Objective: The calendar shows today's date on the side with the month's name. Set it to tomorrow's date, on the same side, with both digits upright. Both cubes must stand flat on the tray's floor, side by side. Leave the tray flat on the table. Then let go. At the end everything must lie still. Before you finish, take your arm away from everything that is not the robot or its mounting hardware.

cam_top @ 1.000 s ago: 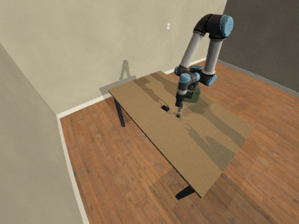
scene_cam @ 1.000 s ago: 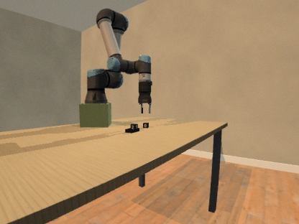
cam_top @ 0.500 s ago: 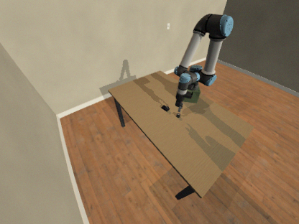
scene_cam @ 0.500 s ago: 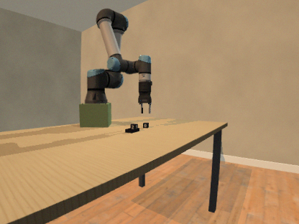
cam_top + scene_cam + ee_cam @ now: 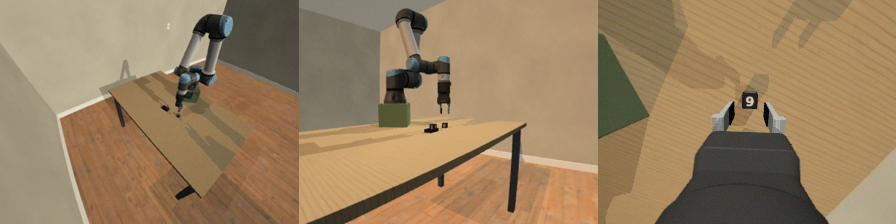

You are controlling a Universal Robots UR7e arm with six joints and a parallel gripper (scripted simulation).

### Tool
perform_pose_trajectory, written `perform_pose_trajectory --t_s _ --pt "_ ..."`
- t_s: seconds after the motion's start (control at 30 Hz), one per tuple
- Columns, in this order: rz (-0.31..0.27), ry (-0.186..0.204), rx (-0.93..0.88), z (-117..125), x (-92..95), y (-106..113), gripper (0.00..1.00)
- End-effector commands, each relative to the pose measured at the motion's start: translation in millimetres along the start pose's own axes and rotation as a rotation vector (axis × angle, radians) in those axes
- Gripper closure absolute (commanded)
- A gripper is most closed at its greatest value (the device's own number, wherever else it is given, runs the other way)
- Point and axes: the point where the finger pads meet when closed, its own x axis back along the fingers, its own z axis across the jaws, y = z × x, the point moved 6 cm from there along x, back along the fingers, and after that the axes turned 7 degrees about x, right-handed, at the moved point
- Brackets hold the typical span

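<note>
A small black cube [image 5: 749, 100] lies loose on the table with a white 9 on its top face; it also shows in the exterior view [image 5: 444, 125] and in the top view [image 5: 178, 115]. My gripper [image 5: 749, 109] hangs straight above it, fingers open and empty, well clear of the table in the exterior view [image 5: 444, 109]. The black tray [image 5: 430, 131] stands to the cube's left, holding a cube that shows a 2 [image 5: 432, 126]. The tray also shows in the top view [image 5: 165, 108].
The green block [image 5: 394, 115] under the robot's base stands behind the tray; its corner shows in the wrist view [image 5: 615, 95]. The table's edge lies at the lower right of the wrist view [image 5: 868, 195].
</note>
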Motion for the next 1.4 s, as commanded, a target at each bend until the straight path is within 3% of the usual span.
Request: perform_pose_trajectory --t_s 0.0,0.97,1.37 --pt "-0.001 0.001 0.0 0 -2.9 0 0.13" --pt "-0.001 0.001 0.0 0 -40.4 0 0.13" --pt "-0.001 0.001 0.0 0 -47.5 0 0.13"
